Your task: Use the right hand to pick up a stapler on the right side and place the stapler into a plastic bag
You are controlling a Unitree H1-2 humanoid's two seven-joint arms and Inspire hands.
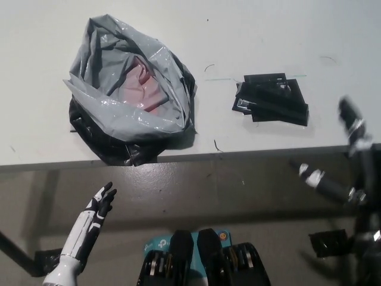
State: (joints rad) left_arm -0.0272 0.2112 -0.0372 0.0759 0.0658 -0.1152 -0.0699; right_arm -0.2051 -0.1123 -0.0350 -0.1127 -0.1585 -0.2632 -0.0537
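1. Stapler (271, 98): black, low and flat-looking, lying on the white table (268, 36). It sits to the left of the right hand's upper fingertip, apart from it, with a strip of bare table between. Not touched by any finger.
2. Right hand (364, 179): black, at the right edge of the view, partly blurred. Fingers (351, 122) are spread and hold nothing. One reaches up over the table's front edge at about the stapler's level. Another points left below the edge, over the floor (208, 196).
3. Plastic bag (131, 89): grey outside with black lower folds, crumpled, mouth gaping upward, something pink showing inside. It stands on the table well to the left of the right fingers, beyond the stapler and not touching it. Its lower fold reaches the table's front edge.
4. Left hand (98, 208): white forearm, dark fingers, resting low at the lower left, below the table edge. Fingers are stretched out, slightly apart and empty, pointing up toward the bag's underside, clear of it.
5. Thin dark curls (217, 146) lie on the table between bag and stapler; too small to identify.
6. A black patch (330, 241) lies on the floor beneath the right fingers.
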